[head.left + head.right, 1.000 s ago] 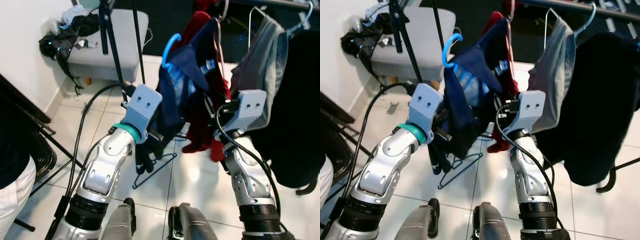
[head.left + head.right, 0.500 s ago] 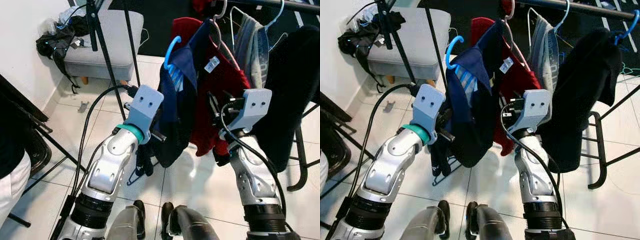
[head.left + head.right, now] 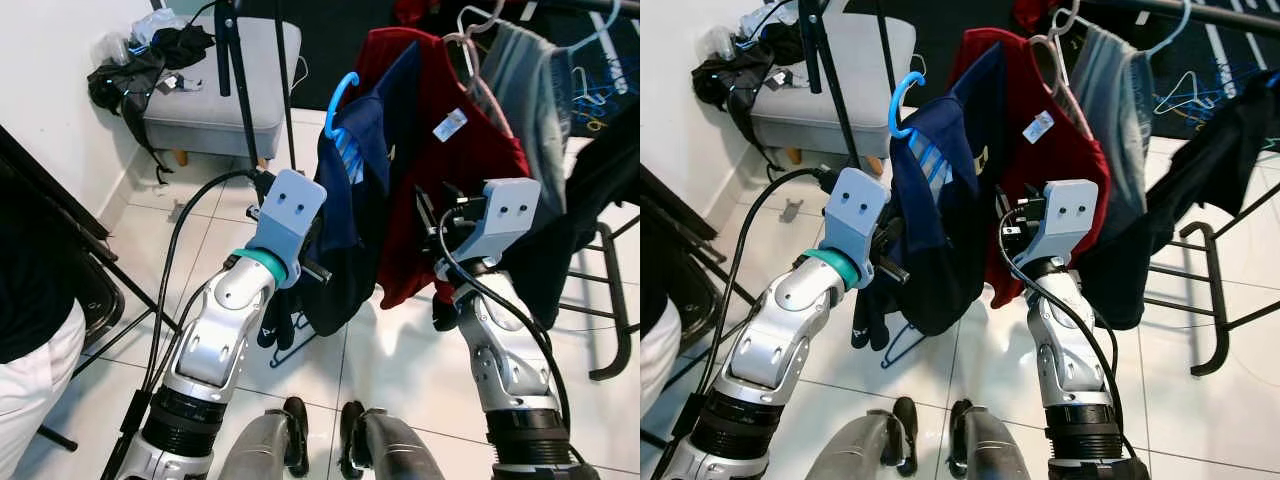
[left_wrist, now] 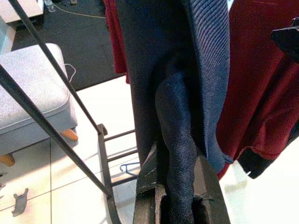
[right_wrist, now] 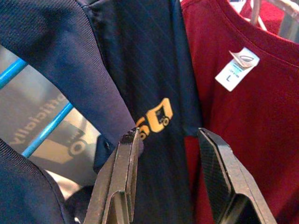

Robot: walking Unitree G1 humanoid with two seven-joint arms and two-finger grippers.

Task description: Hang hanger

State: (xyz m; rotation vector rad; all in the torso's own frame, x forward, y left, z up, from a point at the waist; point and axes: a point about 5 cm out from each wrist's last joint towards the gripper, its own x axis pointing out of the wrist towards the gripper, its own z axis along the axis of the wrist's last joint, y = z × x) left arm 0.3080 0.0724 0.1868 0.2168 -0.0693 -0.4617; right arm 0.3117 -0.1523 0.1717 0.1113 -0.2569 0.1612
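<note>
Standing on glossy white floor tiles (image 3: 390,350), I face a dark clothes rail (image 3: 1200,12) hung with garments. A grey padded stool (image 3: 215,85) sits back by the white wall (image 3: 50,50), with a heap of black cloth and cables (image 3: 135,65) on its near corner, and black stand legs (image 3: 240,95) cross in front of it. A person in white trousers (image 3: 35,385) stands at my left edge.

My left gripper (image 4: 180,184) is clamped on a bunched fold of the navy shirt (image 3: 355,215); the cloth is squeezed between both black fingers (image 4: 149,186) and hangs down past them. That shirt is draped on the blue hanger (image 3: 340,100), whose smooth plastic hook curls free above the collar and rests on no rail. It hangs between my two arms, just in front of a red T-shirt (image 3: 455,185) that is on a pale wire hanger (image 3: 475,45) up at the rail.

My right gripper (image 5: 168,177) has its fingers (image 5: 119,179) spread apart, close against the navy cloth beside a small orange logo (image 5: 156,119), gripping nothing. The navy fabric shows a fine ribbed weave; the red one looks like soft cotton, with a white size label (image 5: 236,67). A grey garment (image 3: 525,95) and a black one (image 3: 600,190) hang further right.
</note>
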